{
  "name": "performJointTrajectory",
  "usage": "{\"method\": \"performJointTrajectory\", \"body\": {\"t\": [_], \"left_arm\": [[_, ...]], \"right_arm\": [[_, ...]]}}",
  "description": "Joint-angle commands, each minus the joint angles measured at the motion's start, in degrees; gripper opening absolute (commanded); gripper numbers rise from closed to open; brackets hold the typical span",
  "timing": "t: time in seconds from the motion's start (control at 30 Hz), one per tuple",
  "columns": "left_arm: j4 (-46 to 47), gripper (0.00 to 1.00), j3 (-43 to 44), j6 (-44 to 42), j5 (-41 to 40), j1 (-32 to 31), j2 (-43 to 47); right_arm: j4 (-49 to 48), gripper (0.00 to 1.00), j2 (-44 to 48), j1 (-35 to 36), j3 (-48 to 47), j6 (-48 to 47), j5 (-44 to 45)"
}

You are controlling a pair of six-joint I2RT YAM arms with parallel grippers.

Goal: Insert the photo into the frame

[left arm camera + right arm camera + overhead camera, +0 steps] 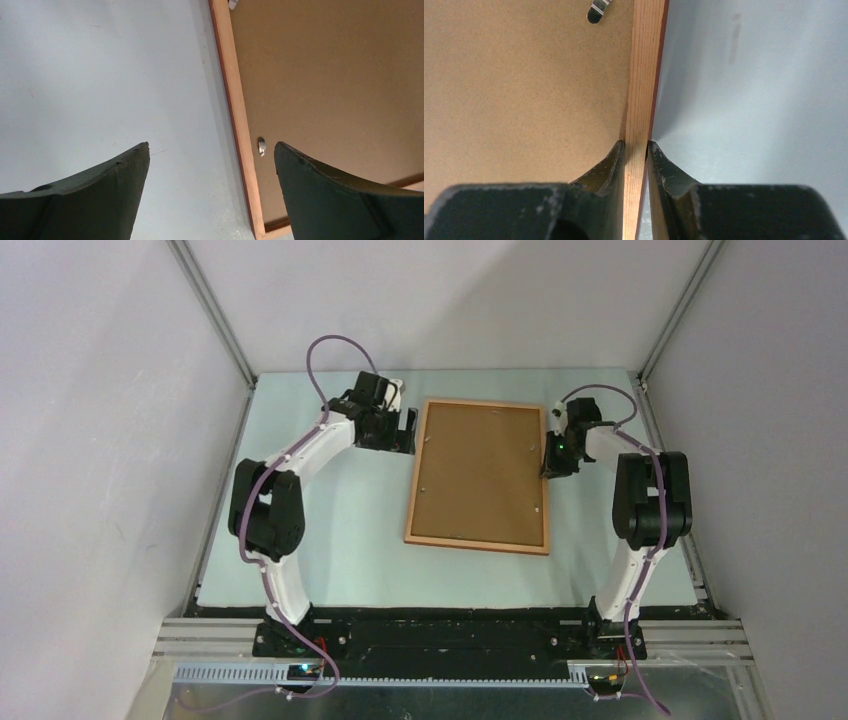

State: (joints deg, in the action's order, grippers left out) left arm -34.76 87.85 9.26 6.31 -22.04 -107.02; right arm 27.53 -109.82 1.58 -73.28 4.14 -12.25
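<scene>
The orange-brown wooden frame [410, 510] lies back side up in the middle of the table, with the brown backing board [480, 475] set inside it. The photo is hidden. My right gripper [553, 453] is shut on the frame's right rail [640, 100], one finger on each side of the wood. My left gripper [408, 433] is open and hovers above the table just left of the frame's left rail [237, 110], both fingers outside the frame. A small metal clip [261, 146] shows beside that rail.
Another metal clip [597, 11] sits on the backing board near the right rail. The pale table [330, 540] is walled by grey panels on three sides, with aluminium posts at the back corners [250, 380].
</scene>
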Motion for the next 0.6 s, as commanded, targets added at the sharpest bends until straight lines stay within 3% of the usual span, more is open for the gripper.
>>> {"method": "performJointTrajectory", "body": {"t": [0.0,0.57], "left_arm": [[1.38,0.98,0.46,1.54,-0.53,1.59,-2.96],[-1.06,0.97,4.07,1.4,-0.38,3.69,-12.23]], "right_arm": [[0.2,0.0,1.46,4.34,-0.24,0.55,-2.01],[0.88,0.0,1.83,7.03,2.7,0.45,-8.87]]}}
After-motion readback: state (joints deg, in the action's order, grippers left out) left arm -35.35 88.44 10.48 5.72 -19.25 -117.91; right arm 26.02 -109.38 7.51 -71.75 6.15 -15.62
